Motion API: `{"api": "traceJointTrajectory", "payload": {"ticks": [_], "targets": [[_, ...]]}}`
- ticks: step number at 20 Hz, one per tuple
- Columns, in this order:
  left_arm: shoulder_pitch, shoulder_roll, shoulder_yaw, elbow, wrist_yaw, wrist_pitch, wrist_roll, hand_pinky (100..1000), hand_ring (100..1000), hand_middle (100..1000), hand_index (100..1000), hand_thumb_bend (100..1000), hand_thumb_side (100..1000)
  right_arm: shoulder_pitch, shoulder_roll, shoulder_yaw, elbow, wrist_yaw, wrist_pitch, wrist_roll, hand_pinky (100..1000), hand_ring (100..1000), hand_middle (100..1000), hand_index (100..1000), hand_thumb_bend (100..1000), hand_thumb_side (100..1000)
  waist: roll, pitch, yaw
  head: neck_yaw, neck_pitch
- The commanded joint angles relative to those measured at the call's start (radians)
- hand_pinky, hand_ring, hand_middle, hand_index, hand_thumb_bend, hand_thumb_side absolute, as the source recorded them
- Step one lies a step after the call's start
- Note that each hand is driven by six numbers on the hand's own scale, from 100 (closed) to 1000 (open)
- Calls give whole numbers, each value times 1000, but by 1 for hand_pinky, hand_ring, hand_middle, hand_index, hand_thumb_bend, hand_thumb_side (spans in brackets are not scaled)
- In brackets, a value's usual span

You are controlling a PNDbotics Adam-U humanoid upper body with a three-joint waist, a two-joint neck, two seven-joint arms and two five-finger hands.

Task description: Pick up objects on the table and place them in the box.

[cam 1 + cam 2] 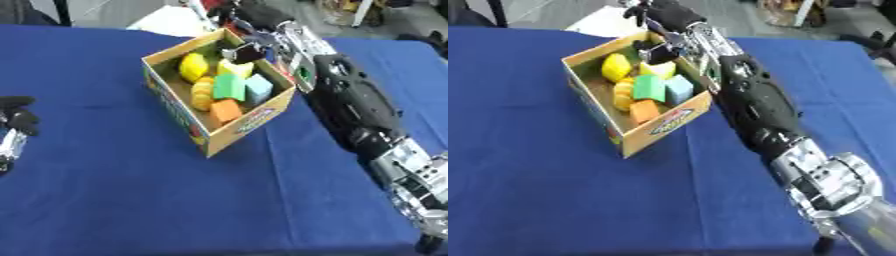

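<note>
A cardboard box (pixel 229 131) sits in the upper centre of the frame on a blue table (pixel 131 190), holding a yellow block (pixel 193 67), a green block (pixel 229 87), a light-blue block (pixel 258 88), an orange block (pixel 226 111), a pale-yellow piece (pixel 236 68) and a ridged yellow-orange piece (pixel 203 93). By their look the pieces are light, stiff toys, best taken across two flat faces, while the rounded ones may roll. The right hand (pixel 661 50) hangs over the box's far corner at upper centre, the arm running down to the lower right; something dark shows at its fingertips, but whether the fingers are closed on anything cannot be told. The left hand (pixel 17 117) rests at the left edge, fingers open on nothing, its arm cut off by the frame. Nothing loose shows on the cloth, so the work looks nearly done.
</note>
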Motion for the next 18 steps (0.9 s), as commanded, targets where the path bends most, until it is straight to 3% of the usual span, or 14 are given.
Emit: {"api": "traceJointTrajectory", "payload": {"ticks": [1,3,5,10,15,18], "targets": [[-7,10,8,-17,1,0,4,764,546,558,806,100,629,-8,-34,5,-66,-40,-13,50,795,814,846,978,158,532,-5,-22,-9,9,-4],[-2,8,9,-16,1,1,5,764,546,558,806,100,630,4,-58,5,-116,-84,-6,50,787,805,837,973,133,516,-4,-24,-22,17,-1],[4,7,13,-13,0,2,9,764,546,558,805,100,634,24,-93,3,-181,-146,6,36,762,775,810,961,100,427,-4,-26,-36,27,3],[11,-1,26,-11,-1,5,32,763,548,559,802,100,631,139,-198,-18,-397,-375,74,-48,696,703,759,939,100,340,-4,-26,-76,60,7],[15,-9,33,-12,3,8,58,763,550,561,797,100,633,366,-247,-66,-628,-662,185,-206,621,625,701,910,100,365,-8,-20,-111,103,9],[20,-16,35,-12,7,9,72,760,550,560,789,100,631,477,-225,-96,-703,-758,222,-279,596,604,680,895,100,421,-8,-17,-123,135,12]]}}
